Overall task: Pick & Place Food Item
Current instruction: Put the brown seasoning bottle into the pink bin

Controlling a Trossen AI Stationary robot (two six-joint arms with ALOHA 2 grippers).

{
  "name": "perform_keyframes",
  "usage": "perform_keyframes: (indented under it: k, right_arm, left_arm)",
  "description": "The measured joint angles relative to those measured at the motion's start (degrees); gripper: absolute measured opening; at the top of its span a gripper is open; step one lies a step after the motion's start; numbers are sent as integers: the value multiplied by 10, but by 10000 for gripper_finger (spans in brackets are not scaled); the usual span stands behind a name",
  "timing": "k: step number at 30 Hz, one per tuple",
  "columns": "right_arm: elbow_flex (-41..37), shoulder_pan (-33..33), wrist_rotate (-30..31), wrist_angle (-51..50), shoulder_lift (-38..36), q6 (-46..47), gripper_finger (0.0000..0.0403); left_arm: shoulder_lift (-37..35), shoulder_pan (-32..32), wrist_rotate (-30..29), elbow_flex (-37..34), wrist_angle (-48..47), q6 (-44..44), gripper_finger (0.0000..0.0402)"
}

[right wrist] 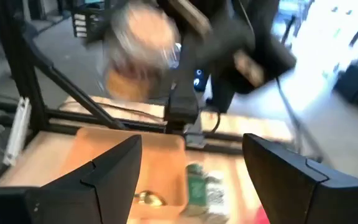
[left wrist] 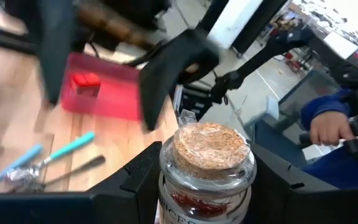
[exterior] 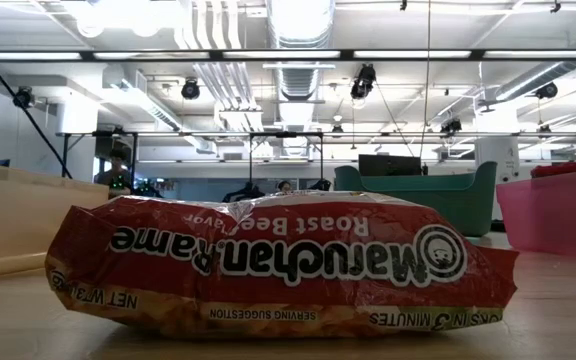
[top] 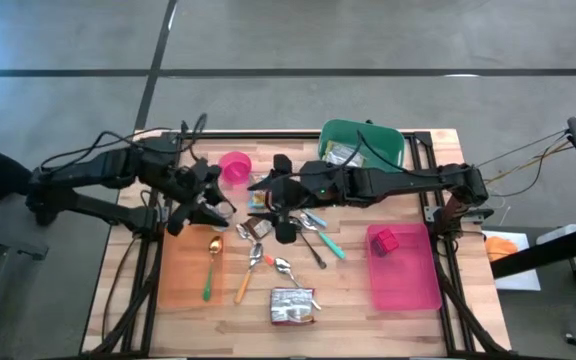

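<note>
the left tool (left wrist: 207, 193) is closed on a clear glass spice jar with a cork-coloured lid (left wrist: 207, 165); the left wrist view shows a finger on either side of the jar body, and the jar is held clear of the wooden bench (top: 358, 300), so the pick step appears complete for this item. in the high view the left tool (top: 211, 207) sits above the inner edge of the flat orange tray (top: 183, 270), near the small pink cup (top: 235, 167). a gold spoon with a green handle (top: 211, 265) lies on that tray.

near the bench centre, loose metal spoons with coloured handles (top: 268, 262) are scattered, and a red ramen packet (top: 293, 305) lies flat near the front edge, untouched. it fills the low view (exterior: 278, 265).

the right tool (top: 280, 212) is near the left tool, above the spoons. its fingers (right wrist: 110, 174) stand apart with nothing between them; it is open and holds no item.

further right, the green bin (top: 363, 143) at the back holds one packet. the pink rectangular bin (top: 404, 265) holds one small red block (top: 385, 240).

judgement: the task is partly done. the jar is lifted but not placed, its destination cannot be told, and the ramen packet remains to be moved.
</note>
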Motion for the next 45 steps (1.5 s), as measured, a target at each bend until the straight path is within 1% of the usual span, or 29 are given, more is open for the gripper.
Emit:
perform_keyframes:
  k: [3, 6, 8, 11, 15, 17, 21, 27, 36, 39, 45]
  right_arm:
    - [22, 11, 3, -10, 0, -50, 274]
    - [40, 17, 1, -33, 0, -76, 274]
    - [50, 18, 1, -60, 0, -91, 274]
    - [65, 18, 0, -109, 0, -101, 274]
    - [73, 19, -31, -142, 0, -101, 274]
    - [73, 19, -55, -142, 0, -105, 274]
    - [71, 19, -91, -143, 0, -104, 274]
    - [61, 19, -107, -148, 0, -101, 274]
    - [56, 19, -106, -142, 1, -125, 274]
    - [56, 19, -106, -144, 1, -132, 274]
    - [52, 17, -105, -142, 1, -138, 274]
  left_arm:
    - [17, 2, 3, -1, -15, -11, 175]
    - [41, 5, 19, -2, -27, -13, 175]
    - [58, 10, 49, -1, -22, -13, 175]
    - [86, 19, 113, -1, 0, -13, 175]
    - [121, 30, 191, -1, 15, -11, 175]
    - [135, 32, 217, -1, 24, -11, 175]
    - [159, 37, 248, 0, 40, -9, 175]
    - [172, 52, 261, 0, 68, -11, 175]
    - [181, 68, 264, 0, 122, -37, 175]
    - [192, 68, 277, 0, 139, -54, 175]
    - [201, 69, 282, 0, 169, -66, 175]
